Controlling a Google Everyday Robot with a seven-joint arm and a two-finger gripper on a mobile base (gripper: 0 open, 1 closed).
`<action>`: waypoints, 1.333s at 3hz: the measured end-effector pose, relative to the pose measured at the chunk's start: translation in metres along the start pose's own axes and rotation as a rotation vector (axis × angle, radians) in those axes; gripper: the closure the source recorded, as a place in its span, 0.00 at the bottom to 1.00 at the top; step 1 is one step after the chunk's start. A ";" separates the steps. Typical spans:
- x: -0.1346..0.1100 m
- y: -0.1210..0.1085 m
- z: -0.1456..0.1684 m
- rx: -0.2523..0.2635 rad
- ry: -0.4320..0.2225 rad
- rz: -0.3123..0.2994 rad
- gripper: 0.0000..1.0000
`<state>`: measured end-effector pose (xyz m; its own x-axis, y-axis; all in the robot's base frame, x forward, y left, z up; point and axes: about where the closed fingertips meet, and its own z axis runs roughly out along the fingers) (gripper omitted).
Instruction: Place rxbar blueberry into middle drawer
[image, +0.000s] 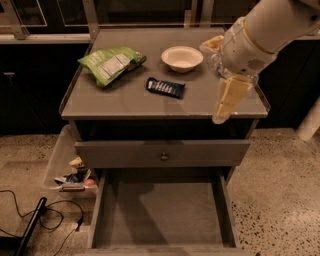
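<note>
The rxbar blueberry (165, 87), a dark wrapper with white lettering, lies flat near the middle of the grey cabinet top (125, 102). The middle drawer (160, 215) is pulled open below, its flat grey floor bare. My gripper (227, 97), pale yellow on a white arm, hangs above the right front part of the cabinet top. It is to the right of the bar and apart from it, holding nothing that I can see.
A green chip bag (111, 64) lies at the back left of the top and a white bowl (182, 57) behind the bar. A shut drawer front with a round knob (163, 156) sits above the open drawer. A bin of clutter (67, 167) and cables (45, 215) are on the floor at left.
</note>
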<state>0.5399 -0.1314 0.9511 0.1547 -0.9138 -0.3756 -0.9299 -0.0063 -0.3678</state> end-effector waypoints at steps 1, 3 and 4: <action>0.011 -0.033 0.050 -0.031 -0.061 0.006 0.00; 0.014 -0.037 0.075 -0.047 -0.106 0.054 0.00; 0.020 -0.052 0.108 -0.084 -0.213 0.165 0.00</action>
<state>0.6279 -0.1055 0.8709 0.0570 -0.7996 -0.5979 -0.9715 0.0937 -0.2179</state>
